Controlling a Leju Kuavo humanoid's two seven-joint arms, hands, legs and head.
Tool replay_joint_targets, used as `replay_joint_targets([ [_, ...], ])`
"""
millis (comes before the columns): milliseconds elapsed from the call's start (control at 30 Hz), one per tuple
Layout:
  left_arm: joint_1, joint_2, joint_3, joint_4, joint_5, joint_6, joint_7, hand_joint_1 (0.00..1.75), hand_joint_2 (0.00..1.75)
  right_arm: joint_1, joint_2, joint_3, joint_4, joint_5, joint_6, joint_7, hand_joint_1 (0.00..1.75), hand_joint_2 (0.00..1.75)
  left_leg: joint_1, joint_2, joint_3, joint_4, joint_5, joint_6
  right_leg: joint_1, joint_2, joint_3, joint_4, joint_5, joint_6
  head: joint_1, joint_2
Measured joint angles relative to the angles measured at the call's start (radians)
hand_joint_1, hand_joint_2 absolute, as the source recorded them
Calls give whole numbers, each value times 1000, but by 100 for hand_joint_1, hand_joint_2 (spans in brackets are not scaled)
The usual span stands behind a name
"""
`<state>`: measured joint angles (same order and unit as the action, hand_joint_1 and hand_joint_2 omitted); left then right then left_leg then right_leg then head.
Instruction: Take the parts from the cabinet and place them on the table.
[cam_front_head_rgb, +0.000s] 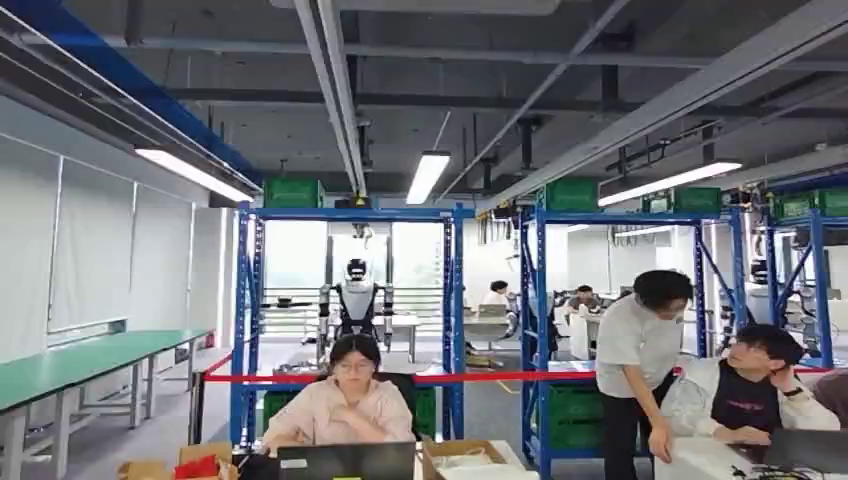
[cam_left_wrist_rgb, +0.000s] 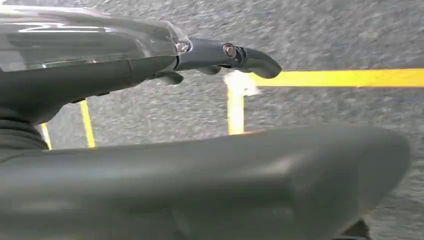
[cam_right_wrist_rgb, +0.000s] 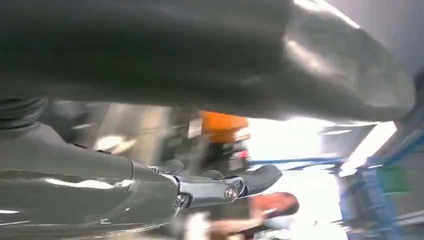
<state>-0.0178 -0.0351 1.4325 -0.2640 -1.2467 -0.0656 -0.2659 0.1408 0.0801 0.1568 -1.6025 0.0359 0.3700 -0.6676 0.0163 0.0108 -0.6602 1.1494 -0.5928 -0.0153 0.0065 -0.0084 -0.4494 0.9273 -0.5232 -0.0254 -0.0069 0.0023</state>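
Head view, blue racks (upright), people seated

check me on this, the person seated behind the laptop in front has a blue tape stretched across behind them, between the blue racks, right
Not quite. The tape is red, not blue, as the head view shows. The rest holds: it runs behind the seated person at the laptop, across the blue racks.

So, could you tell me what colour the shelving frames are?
Blue shelving frames, clearest in the head view.
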Motion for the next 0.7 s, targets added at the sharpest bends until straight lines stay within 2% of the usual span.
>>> replay_joint_targets([
  [33, 0, -1, 2, -1, 0, 0, 0, 0, 0, 5, 0, 0, 23, 6, -8, 1, 0, 0, 0, 0, -12, 67, -40, -1, 3, -4, -13, 2, 9, -2, 0, 0],
  [67, 0, -2, 4, -3, -1, 0, 0, 0, 0, 6, 0, -1, 71, 17, -22, 1, 0, 0, 0, 0, -19, 132, -54, -2, 7, -7, -31, 7, 19, -4, 0, 0],
  [100, 0, -3, 6, -5, -1, 0, 0, 0, 0, 3, -1, -1, 110, 43, -52, 7, 0, 0, 0, 0, -12, 158, -34, -2, 8, -9, -49, 14, 28, -3, 0, 0],
  [133, 0, -4, 8, -7, -3, 0, -1, 0, 0, 0, -2, 0, 160, 79, -90, 9, 0, 0, 0, 0, 10, 146, 8, -2, 9, -10, -70, 24, 36, -1, 0, 0],
  [167, 1, -5, 10, -8, -5, 0, -1, 0, 0, -1, -3, -1, 210, 99, -119, 6, 0, 0, 0, 0, 45, 104, 46, 0, 9, -10, -91, 34, 42, 1, 0, 0],
  [200, 1, -7, 13, -10, -8, 0, -2, 0, 0, -1, -4, -1, 261, 112, -142, 2, 0, 0, 0, 0, 99, 32, 68, 2, 8, -10, -112, 48, 47, 4, 0, 0],
  [267, -1, -12, 15, -16, -17, 0, -5, 0, 0, -13, -4, -2, 340, 141, -183, -5, 0, 0, -3, -1, 215, -135, 37, 7, 14, -9, -143, 79, 51, 10, 0, 0],
  [300, -3, -13, 16, -17, -24, 0, -9, 0, 0, -33, -4, -3, 411, 166, -220, -4, 0, 0, -3, -1, 224, -157, 16, 13, 14, -9, -151, 84, 60, 18, 0, 0],
  [367, -4, -18, 18, -17, -36, -1, -15, 0, 0, -75, -4, -12, 577, 219, -304, 5, 0, 0, -7, -2, 214, -157, 17, 14, 11, -9, -162, 85, 79, 29, 0, 0],
  [400, -3, -22, 19, -17, -44, -2, -17, 0, 0, -89, -4, -17, 653, 238, -341, 5, 0, 0, -2, -1, 202, -166, 25, 24, 16, -7, -170, 87, 87, 38, 0, 0],
  [433, -6, -26, 21, -18, -48, -3, -18, 0, 0, -102, -10, -24, 738, 251, -375, 2, 0, 0, 1, 2, 191, -166, 36, 35, 11, -2, -182, 99, 56, 44, 0, 0],
  [467, -5, -27, 22, -20, -55, -3, -19, 0, 0, -116, -10, -32, 844, 269, -417, -6, 0, 0, 1, 0, 176, -165, 49, 40, 6, 2, -193, 140, -8, 51, 0, 0],
  [500, -4, -28, 22, -20, -61, -3, -20, 0, 0, -133, -10, -37, 911, 274, -438, 7, 0, 0, -2, 1, 163, -165, 59, 50, 1, 3, -206, 200, -69, 55, 0, 0],
  [533, -4, -29, 23, -20, -66, -4, -21, 0, 0, -148, -12, -47, 1005, 274, -459, 39, 0, 0, -5, 2, 151, -165, 71, 50, -2, 3, -217, 271, -121, 58, -1, 0],
  [567, -5, -30, 23, -20, -73, -5, -23, 0, 0, -159, -14, -58, 1077, 277, -472, 66, 0, 0, -7, 2, 139, -164, 81, 52, -5, 3, -221, 329, -144, 60, -1, 0],
  [600, -7, -31, 23, -20, -77, -5, -24, 0, 0, -161, -15, -67, 1146, 286, -490, 108, 0, 0, -9, 2, 124, -163, 93, 53, -6, 3, -214, 366, -134, 62, -1, 0],
  [633, -7, -31, 23, -20, -81, -5, -24, 0, 0, -155, -18, -68, 1185, 293, -505, 146, 0, 0, -11, 2, 110, -163, 104, 52, -6, 3, -191, 359, -100, 63, -1, 0],
  [667, -7, -32, 23, -20, -84, -5, -24, 0, 0, -151, -21, -68, 1225, 299, -518, 189, 0, 0, -13, 2, 96, -163, 115, 51, -6, 4, -152, 317, -61, 62, -1, 0],
  [700, -7, -32, 23, -20, -90, -5, -24, 0, 0, -150, -25, -69, 1264, 306, -523, 235, 0, 0, -15, 1, 83, -163, 125, 49, -5, 4, -99, 247, -33, 59, -1, 0],
])
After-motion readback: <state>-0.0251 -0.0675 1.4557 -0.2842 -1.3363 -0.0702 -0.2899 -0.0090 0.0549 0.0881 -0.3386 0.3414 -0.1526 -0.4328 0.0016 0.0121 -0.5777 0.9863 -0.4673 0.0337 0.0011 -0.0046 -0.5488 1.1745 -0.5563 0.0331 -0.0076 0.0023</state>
